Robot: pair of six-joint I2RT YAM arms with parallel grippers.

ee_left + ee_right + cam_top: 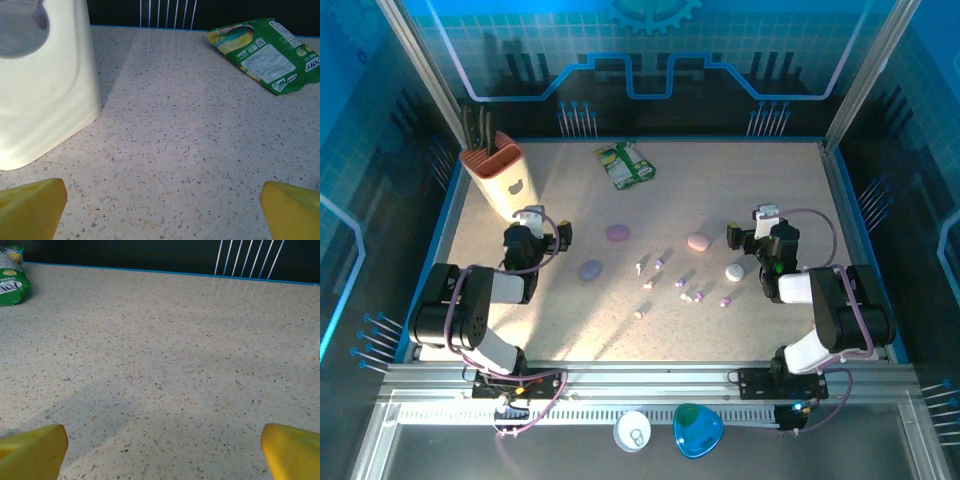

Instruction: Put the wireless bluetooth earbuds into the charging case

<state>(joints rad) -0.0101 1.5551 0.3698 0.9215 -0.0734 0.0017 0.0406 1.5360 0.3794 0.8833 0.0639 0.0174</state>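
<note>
My left pincer [160, 212] and right pincer [160, 452] are both wide open, holding nothing. Tiny earbuds [682, 283] lie between them.

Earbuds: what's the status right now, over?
Left gripper open, empty. Right gripper open, empty. Earbuds scattered loose between the grippers, untouched. Nothing blocking them.

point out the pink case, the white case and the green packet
pink case [698, 241], top view, centre of its top
white case [735, 271], top view, centre of its top
green packet [265, 60], left wrist view, on its white label panel
</note>
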